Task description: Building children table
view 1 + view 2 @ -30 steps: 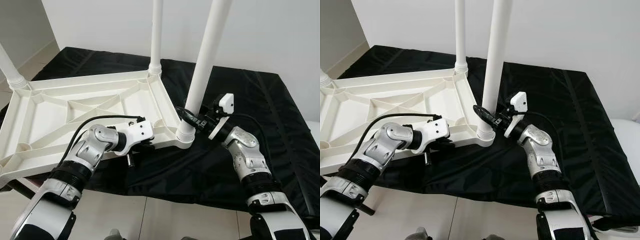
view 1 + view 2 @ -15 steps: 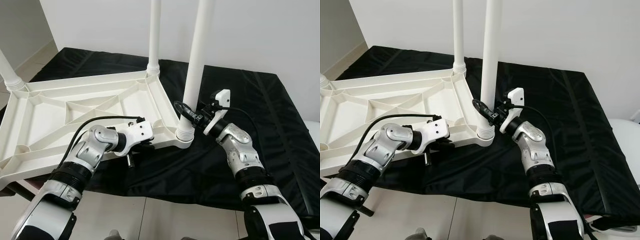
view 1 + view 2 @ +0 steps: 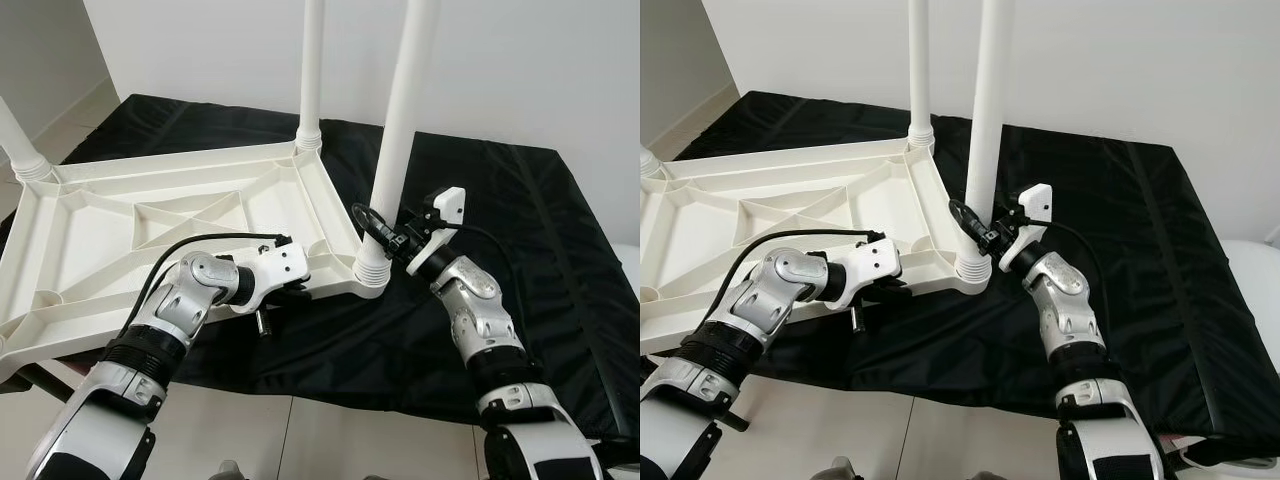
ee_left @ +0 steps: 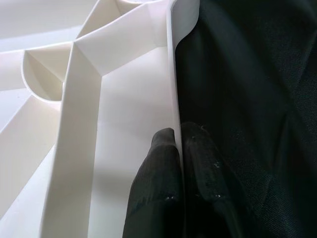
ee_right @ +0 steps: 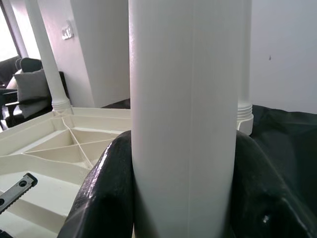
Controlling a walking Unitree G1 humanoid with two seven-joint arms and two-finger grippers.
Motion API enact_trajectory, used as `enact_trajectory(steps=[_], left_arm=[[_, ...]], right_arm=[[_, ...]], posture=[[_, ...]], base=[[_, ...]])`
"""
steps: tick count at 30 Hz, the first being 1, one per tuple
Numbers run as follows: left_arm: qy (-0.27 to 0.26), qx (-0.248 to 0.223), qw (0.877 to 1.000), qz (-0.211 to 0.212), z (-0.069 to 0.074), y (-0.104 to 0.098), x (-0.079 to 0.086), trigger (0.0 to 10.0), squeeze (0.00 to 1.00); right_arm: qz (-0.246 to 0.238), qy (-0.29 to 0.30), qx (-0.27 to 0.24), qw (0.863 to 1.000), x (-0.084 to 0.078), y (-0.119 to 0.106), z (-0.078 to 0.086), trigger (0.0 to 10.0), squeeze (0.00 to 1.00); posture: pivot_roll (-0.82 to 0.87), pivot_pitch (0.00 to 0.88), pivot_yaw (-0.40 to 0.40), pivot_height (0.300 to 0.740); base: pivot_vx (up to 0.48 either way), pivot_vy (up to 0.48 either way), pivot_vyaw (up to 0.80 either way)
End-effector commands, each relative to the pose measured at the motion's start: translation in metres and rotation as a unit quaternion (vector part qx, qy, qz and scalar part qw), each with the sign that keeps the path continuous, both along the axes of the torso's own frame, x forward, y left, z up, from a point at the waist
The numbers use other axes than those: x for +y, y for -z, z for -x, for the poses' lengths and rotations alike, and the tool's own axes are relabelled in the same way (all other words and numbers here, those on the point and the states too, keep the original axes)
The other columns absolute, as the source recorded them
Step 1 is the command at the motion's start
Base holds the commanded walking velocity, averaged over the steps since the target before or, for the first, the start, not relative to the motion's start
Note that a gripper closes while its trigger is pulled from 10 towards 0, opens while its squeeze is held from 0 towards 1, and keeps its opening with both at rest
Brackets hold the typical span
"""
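A white plastic table top (image 3: 150,215) lies upside down on a black cloth. My left gripper (image 4: 177,133) is shut on the rim (image 3: 325,285) of its near edge, one finger (image 4: 158,188) inside and one outside. Near the table's right corner my right gripper (image 3: 375,228) is shut around a white leg (image 3: 400,120), just above the ribbed socket (image 3: 370,275). That leg leans slightly right. In the right wrist view the leg (image 5: 183,99) sits between both black fingers (image 5: 106,188).
Two other legs stand in their corners, one at the back (image 3: 312,70) and one at the far left (image 3: 20,140). The black cloth (image 3: 520,220) stretches out to the right. Its front edge drops to the tiled floor (image 3: 330,440). A white wall is behind.
The right gripper swung the near leg from a rightward lean to about upright, then slightly back to the right. The left gripper stayed clamped on the rim.
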State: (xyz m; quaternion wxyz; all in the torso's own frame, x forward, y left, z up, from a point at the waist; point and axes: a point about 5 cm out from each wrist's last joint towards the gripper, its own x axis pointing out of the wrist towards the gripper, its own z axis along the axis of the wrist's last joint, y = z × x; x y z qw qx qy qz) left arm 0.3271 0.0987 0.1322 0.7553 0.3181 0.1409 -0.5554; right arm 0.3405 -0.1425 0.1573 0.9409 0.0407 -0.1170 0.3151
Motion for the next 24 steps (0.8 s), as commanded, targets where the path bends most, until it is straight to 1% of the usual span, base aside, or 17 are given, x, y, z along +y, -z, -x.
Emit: enact_trajectory(steps=[1, 5, 24], left_arm=[[-0.058, -0.056, 0.997, 0.004, -0.0060, -0.0043, 0.0049, 10.0, 0.00], [-0.057, -0.055, 0.997, 0.003, -0.0061, -0.0042, 0.0047, 10.0, 0.00], [-0.058, -0.056, 0.997, 0.004, -0.0067, -0.0050, 0.0048, 10.0, 0.00]], right_arm=[[0.012, 0.046, 0.068, 0.997, -0.0147, 0.0334, 0.0071, 10.0, 0.00], [0.013, 0.057, 0.069, 0.996, -0.0161, 0.0362, 0.0085, 10.0, 0.00], [0.014, 0.064, 0.066, 0.996, -0.0162, 0.0357, 0.0110, 10.0, 0.00]], posture=[[0.01, 0.028, -0.025, 0.740], [0.01, 0.029, -0.023, 0.740], [0.01, 0.026, -0.024, 0.740]], base=[[0.000, 0.000, 0.00], [0.000, 0.000, 0.00], [0.000, 0.000, 0.00]])
